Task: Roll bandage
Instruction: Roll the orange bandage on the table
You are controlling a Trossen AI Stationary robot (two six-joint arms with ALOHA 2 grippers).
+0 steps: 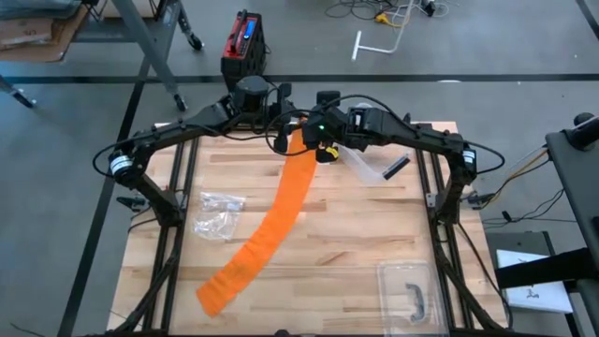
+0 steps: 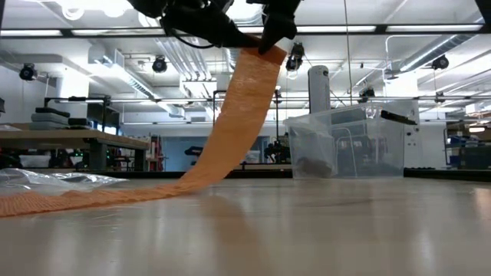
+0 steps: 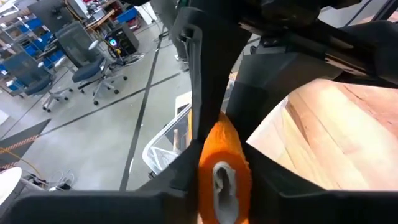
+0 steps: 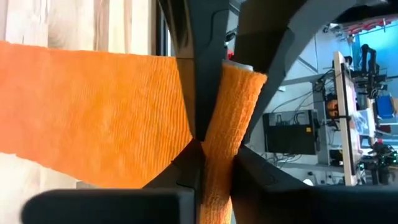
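Here both arms meet above the far middle of the worktop [image 1: 374,234]. The left pincer [image 1: 281,131] and the right pincer [image 1: 323,145] are raised, close together, at the upper end of the orange bandage [image 1: 271,225]. In the right wrist view the right pincer [image 4: 214,155] is clamped on the rolled end of the bandage [image 4: 93,112], fingers [image 4: 186,74] tight against the roll, with the loose strip spreading flat beside it. In the left wrist view the left pincer [image 3: 217,155] has its fingers [image 3: 199,81] nearly closed on the roll, orange cloth [image 3: 224,149] pinched between them. From the roll the strip hangs down, meets the worktop and trails to the near left corner, where its free end lies flat. A crumpled plastic bag [image 1: 217,213] lies left of the strip, apart from it. A clear tub [image 2: 345,146] stands at the far right.
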